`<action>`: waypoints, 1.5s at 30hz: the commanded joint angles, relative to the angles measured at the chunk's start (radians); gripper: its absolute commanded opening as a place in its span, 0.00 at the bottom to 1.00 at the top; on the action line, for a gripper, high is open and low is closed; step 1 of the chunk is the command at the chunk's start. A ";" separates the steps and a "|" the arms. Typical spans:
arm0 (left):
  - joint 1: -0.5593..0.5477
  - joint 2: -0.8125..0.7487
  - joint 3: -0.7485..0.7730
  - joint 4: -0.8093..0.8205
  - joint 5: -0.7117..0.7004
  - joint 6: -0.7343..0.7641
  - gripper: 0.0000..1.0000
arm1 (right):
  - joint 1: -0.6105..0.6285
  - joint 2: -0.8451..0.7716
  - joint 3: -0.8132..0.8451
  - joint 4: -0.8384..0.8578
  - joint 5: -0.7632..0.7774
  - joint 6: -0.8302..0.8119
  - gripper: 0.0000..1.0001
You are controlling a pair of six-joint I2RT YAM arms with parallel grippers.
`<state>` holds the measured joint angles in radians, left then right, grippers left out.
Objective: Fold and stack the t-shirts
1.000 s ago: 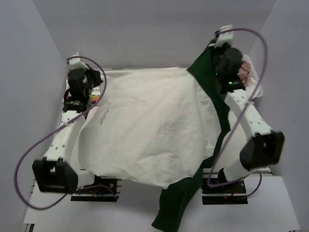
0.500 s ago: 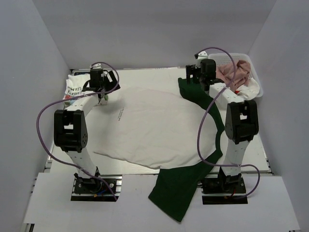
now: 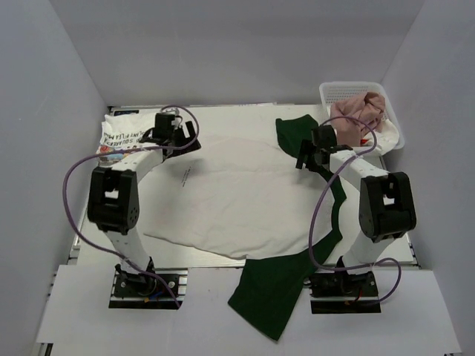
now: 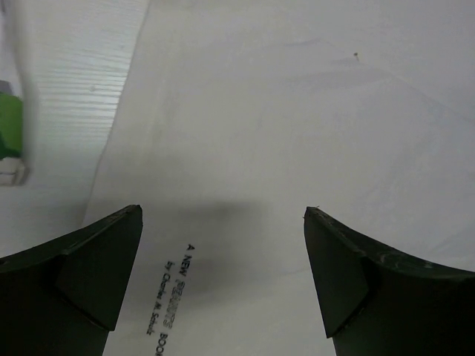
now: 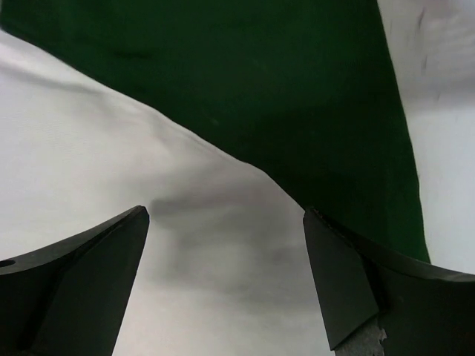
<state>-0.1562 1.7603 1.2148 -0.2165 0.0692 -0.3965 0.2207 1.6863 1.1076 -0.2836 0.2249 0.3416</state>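
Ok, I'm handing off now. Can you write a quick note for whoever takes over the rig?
Left gripper: open, empty, over the far-left part of the green-sleeved shirt.
Right gripper: open, empty, over that shirt's far sleeve seam.
Things: green-sleeved shirt spread flat mid-table, one sleeve hanging over the near edge. Printed shirt far left, looks folded. Pink shirt and red-print shirt bunched in the basket.
Done: one shirt laid out.
Left: fold it, stack it, then the basket's two.
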 commanded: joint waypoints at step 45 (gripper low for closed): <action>-0.039 -0.187 0.102 -0.387 -0.267 -0.273 1.00 | 0.040 -0.029 0.225 0.237 -0.211 -0.211 0.90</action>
<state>-0.2058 1.8149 1.4593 -0.5533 -0.1276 -0.5545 0.2371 1.8664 1.5566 -0.2619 0.0582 -0.0002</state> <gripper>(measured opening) 0.997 0.904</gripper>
